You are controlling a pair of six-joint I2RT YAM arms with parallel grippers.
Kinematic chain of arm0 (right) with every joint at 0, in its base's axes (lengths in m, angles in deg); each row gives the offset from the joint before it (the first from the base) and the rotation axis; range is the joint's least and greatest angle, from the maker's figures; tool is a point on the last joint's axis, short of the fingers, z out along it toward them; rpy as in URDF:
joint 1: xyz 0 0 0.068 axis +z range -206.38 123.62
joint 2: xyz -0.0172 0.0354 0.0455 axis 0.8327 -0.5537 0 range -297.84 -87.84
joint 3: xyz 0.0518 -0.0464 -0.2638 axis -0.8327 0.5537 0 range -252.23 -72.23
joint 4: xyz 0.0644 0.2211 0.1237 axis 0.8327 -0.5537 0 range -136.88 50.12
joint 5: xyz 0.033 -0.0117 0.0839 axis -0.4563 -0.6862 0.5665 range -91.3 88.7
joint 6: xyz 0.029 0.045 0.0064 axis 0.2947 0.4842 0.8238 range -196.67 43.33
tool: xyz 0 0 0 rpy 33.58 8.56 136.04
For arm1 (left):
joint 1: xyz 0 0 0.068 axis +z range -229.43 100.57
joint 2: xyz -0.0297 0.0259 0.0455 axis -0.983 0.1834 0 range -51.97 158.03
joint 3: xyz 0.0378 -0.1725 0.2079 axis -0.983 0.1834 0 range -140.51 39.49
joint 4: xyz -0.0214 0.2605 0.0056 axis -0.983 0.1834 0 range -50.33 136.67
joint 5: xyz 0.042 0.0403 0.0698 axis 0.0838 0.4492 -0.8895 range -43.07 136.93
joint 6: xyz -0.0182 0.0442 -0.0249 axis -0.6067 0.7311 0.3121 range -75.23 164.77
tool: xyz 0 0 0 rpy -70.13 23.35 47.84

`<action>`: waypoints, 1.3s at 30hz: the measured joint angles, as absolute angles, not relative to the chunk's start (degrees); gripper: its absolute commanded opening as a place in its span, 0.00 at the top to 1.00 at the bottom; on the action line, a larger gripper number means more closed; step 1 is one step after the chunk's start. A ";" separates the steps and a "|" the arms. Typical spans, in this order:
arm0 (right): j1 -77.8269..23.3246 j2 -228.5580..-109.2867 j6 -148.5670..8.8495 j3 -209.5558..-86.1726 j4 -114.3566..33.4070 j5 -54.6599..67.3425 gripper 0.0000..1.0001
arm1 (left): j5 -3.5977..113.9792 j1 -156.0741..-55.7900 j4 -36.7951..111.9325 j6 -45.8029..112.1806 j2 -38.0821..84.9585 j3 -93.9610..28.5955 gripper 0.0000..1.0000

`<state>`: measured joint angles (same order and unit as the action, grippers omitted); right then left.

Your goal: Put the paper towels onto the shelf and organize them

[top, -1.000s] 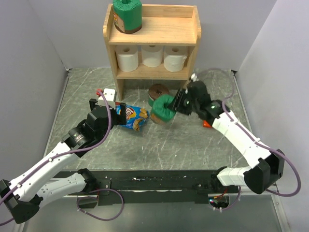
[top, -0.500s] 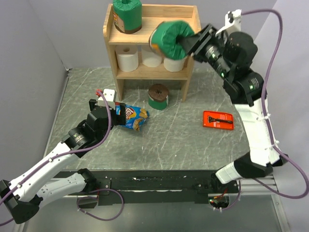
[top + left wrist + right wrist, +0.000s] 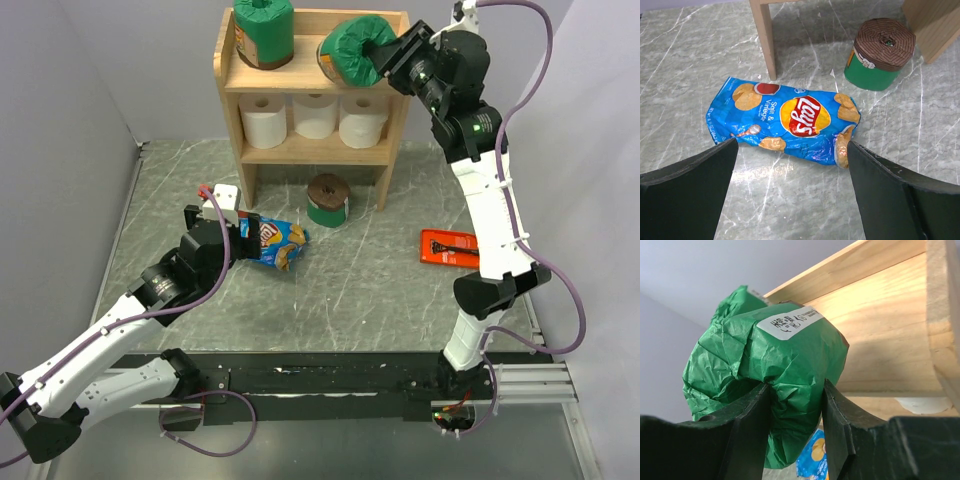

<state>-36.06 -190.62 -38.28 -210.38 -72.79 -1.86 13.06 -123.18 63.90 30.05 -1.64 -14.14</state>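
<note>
Step in hand: green roll no. 2 going onto the top tier. Your R gripper [image 3: 385, 60] is up at the shelf [image 3: 396, 95], jaws pinching the held roll [image 3: 350, 50] by its crumpled wrapping. Wrist view shows the fingers [image 3: 747, 415] dug into the green paper, label side up. The roll is tilted, one end facing out, over the right part of the top board near the rim. Can't tell if it touches the wood yet.

Rest of the stock:
- top-left roll [image 3: 264, 32]: green, upright on the top tier.
- white rolls [image 3: 317, 114]: 3 in a row on the lower tier.
- last roll [image 3: 880, 55]: green, upright on the table [image 3: 400, 300] in front of the shelf, near the chip bag [image 3: 790, 117].

My read: 4 of 6 placed, 1 in hand, 1 to go.

L gripper [image 3: 790, 147]: jaws spread wide, nothing btwn them, well above the table by the chip bag. Not part of this step.

Next move, as I judge it: turn the wrist so the roll stands on its brown end like its neighbour. Lower it inside the rim, w/ a gap left in the middle for the 3rd. Then let go and back out w/o dragging the loose wrapping. Released while tilted, it could tip or roll off the front. After that, go for the last roll from straight above, as the bag & a shelf leg are close.
</note>
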 measured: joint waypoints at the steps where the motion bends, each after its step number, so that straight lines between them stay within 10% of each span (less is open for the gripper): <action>1: -36.37 -190.86 -37.93 -210.38 -72.46 -1.88 0.60 | 13.06 -123.18 63.92 30.03 -1.64 -14.14 0.04; 39: -37.31 -202.43 -29.32 -215.49 -59.45 1.31 0.31 | 13.06 -123.18 63.92 30.05 -1.62 -14.14 0.04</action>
<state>-37.31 -202.43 -29.32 -215.49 -59.45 1.31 13.06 -123.18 63.92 30.05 -1.62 -14.14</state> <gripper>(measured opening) 0.685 0.966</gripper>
